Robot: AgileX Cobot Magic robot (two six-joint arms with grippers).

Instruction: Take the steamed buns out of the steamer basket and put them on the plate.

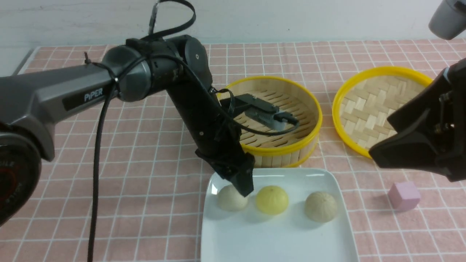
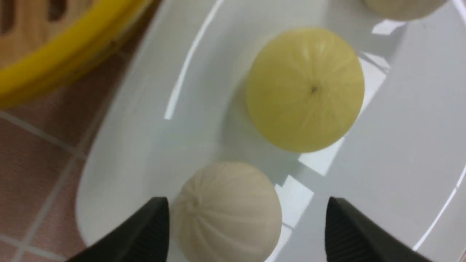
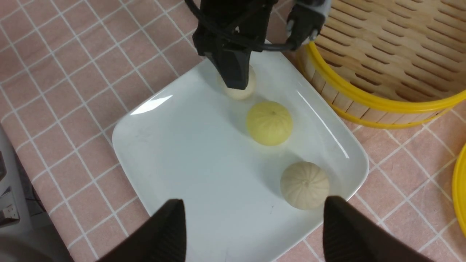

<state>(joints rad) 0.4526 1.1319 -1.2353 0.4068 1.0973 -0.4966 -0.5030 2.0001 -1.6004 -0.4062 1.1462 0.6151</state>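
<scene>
**Front view.** The left gripper (image 1: 243, 183) points down over the far left corner of the plate (image 1: 327, 179). Its fingers overlap from this angle, so the jaw gap cannot be read here. The lower finger covers the upper right part of the left beige bun (image 1: 230, 199). The yellow bun (image 1: 272, 199) and the right beige bun (image 1: 321, 206) lie in a row with it on the plate, each apart from the next. The steamer basket (image 1: 312, 109) stands just behind the plate; the arm's wrist and cable hide part of its slatted floor. The right gripper (image 1: 382, 140) is cut off at the frame edge, in front of the lid (image 1: 364, 98). A pink cube (image 1: 404, 196) sits beside the plate.

**Left wrist view.** The jaws stand apart. The left beige bun (image 2: 227, 214) rests on the plate (image 2: 127, 145) between the fingers (image 2: 145, 233). It lies very close to one finger, contact not determinable, and clear of the other. The yellow bun (image 2: 305, 89) lies beyond the fingertips. The right beige bun (image 2: 400, 7) is cut off at the frame edge.

**Right wrist view.** The right gripper (image 3: 255, 225) has its jaws wide apart with nothing between them, above the plate edge. The right beige bun (image 3: 305, 185) lies just beyond one fingertip. The left gripper (image 3: 235, 72) hides much of the left beige bun (image 3: 241, 91).
</scene>
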